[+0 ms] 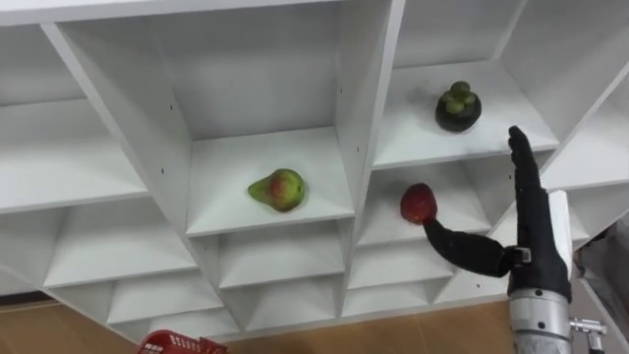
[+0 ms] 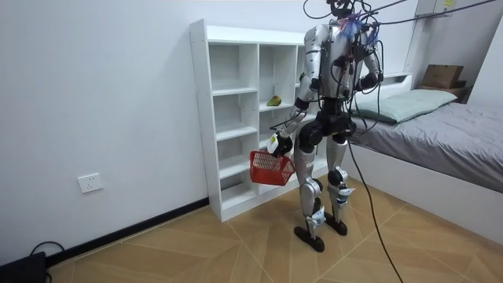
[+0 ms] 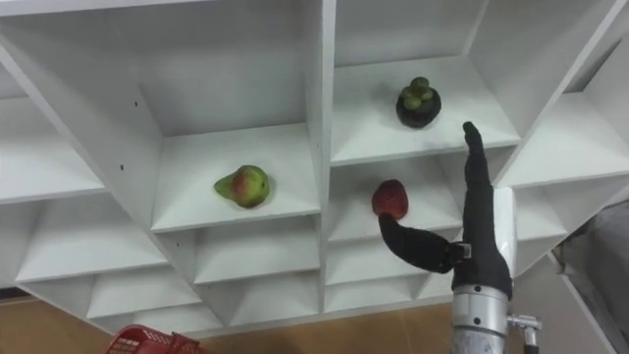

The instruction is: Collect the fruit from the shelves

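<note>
White board closet (image 1: 364, 118) of open compartments, the robot standing upright close before it on a wood-pattern floor (image 2: 236, 244). Three fruits remain on its shelves:
- a green-and-red pear-shaped fruit (image 1: 278, 189) in the middle compartment
- a dark round fruit with a green top (image 1: 458, 106) in the compartment up to the right
- a red round fruit (image 1: 418, 203) in the compartment directly below that

The right hand (image 1: 536, 246) is raised with fingers straight. Its thumb is spread wide, the tip well short of the red fruit, and it grasps nothing. A red plastic mesh basket (image 2: 271, 167) hangs at the left hand (image 2: 280, 145); that hand's grip cannot be made out.
</note>
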